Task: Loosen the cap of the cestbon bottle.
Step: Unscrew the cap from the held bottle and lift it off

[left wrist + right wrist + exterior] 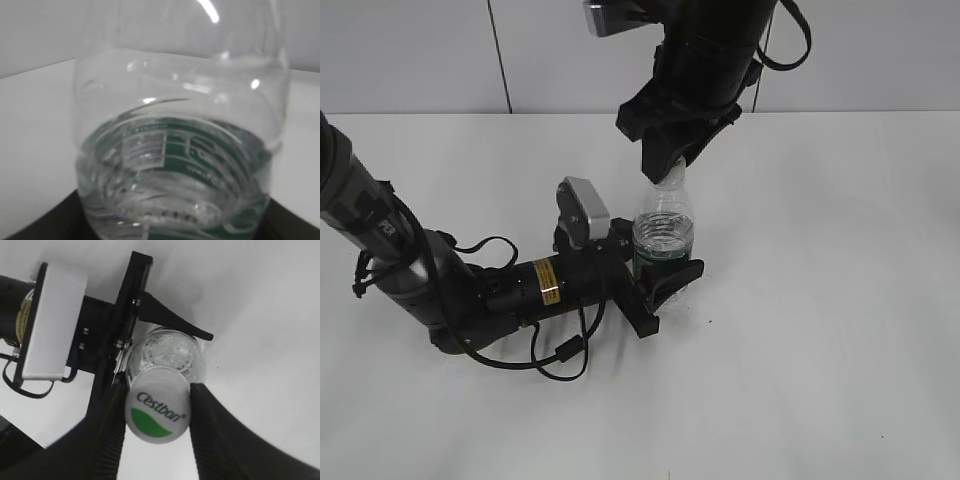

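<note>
On the white table (840, 350), the cap (157, 412) sits pinched between right hand (156, 426) fingers.

A white table (820, 350) is lying under even, soft light, meeting a pale grey panelled wall (410, 55) running along its far edge.

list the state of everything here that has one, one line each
cestbon bottle: upright on the table, partly filled with water
cap: on the bottle's neck, clamped between two fingers
left gripper: shut around the bottle's lower body
right gripper: shut on the cap from above
</note>
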